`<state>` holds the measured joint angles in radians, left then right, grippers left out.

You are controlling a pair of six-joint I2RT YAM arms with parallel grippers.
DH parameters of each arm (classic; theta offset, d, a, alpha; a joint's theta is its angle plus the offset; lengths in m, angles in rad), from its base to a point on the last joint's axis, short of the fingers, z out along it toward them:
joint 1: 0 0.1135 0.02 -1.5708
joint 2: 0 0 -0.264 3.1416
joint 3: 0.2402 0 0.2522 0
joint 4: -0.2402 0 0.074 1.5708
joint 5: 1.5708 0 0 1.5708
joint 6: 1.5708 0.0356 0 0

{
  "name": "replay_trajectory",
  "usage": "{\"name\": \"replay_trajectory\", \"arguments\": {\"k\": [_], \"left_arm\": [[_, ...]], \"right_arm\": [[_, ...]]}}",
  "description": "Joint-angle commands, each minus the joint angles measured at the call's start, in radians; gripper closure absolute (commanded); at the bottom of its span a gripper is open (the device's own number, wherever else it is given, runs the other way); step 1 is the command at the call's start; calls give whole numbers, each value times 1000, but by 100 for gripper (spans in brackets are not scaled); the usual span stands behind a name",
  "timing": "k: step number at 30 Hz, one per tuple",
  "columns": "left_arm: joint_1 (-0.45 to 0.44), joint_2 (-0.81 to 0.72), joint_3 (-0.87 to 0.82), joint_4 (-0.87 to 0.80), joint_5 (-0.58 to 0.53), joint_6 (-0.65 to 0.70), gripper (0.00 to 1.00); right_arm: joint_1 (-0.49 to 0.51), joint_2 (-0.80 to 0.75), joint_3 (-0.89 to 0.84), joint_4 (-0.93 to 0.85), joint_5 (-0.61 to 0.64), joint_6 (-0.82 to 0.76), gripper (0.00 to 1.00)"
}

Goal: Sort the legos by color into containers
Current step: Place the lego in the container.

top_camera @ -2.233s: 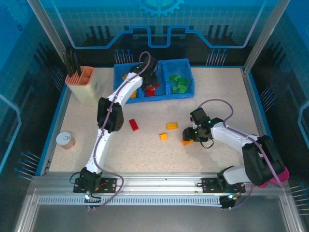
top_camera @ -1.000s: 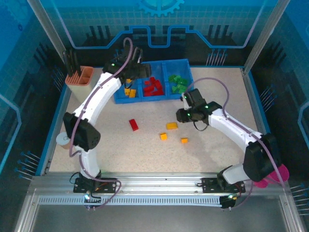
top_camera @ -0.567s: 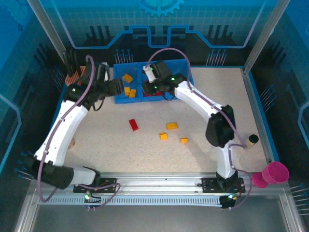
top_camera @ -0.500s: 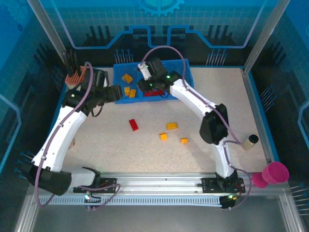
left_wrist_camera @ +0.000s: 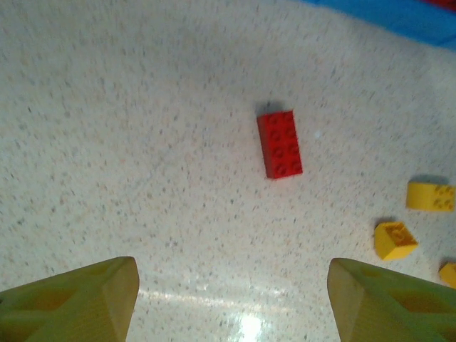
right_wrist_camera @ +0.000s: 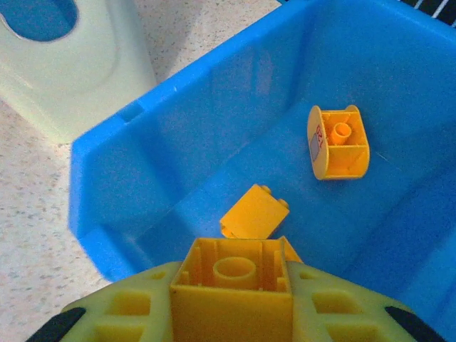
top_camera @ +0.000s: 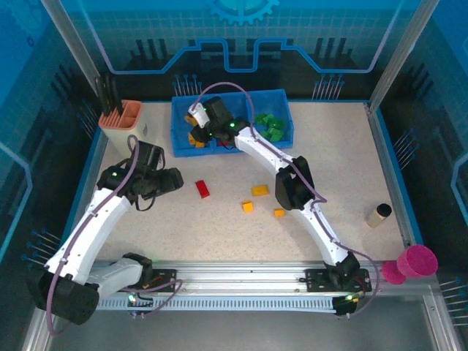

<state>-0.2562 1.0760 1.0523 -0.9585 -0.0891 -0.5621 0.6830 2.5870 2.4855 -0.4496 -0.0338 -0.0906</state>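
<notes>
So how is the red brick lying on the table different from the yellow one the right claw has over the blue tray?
The red brick is long and rectangular; the yellow brick looks square. The red brick lies loose on the table, studs up; the yellow brick is pinched in the right gripper above the tray's left compartment, hollow underside towards the wrist camera. Both are small plastic legos.

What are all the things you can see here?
blue tray: one, blue, far on table
green bricks: several, green, right compartment
yellow bricks: at least two, yellow, left compartment
loose yellow bricks: three, yellow, table
loose red brick: one, red, table
holder: one, salmon, left of tray
cylinder: one, tan, right side
cup: one, magenta, near-right corner
left gripper: one, open, above table
right gripper: one, shut on held yellow brick above left compartment
</notes>
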Motion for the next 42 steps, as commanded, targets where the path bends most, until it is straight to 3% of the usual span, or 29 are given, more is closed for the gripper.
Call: {"name": "replay_trajectory", "arguments": {"k": [1,11,24,28,36,42], "left_arm": [[4,-22,-56,25,78,-70,29],[2,-35,-155,82,123,-123,29],[-6,9,-192,151,136,-160,28],[-9,31,-181,168,135,-160,27],[-21,75,-155,173,81,-160,27],[-95,184,-216,355,70,-303,26]], "right_arm": [[39,46,60,83,46,-172,75],[69,107,47,65,199,-424,72],[93,92,24,89,229,-476,58],[93,75,23,55,191,-494,42],[77,-56,-62,98,166,-475,37],[60,-249,-185,141,117,-429,33]]}}
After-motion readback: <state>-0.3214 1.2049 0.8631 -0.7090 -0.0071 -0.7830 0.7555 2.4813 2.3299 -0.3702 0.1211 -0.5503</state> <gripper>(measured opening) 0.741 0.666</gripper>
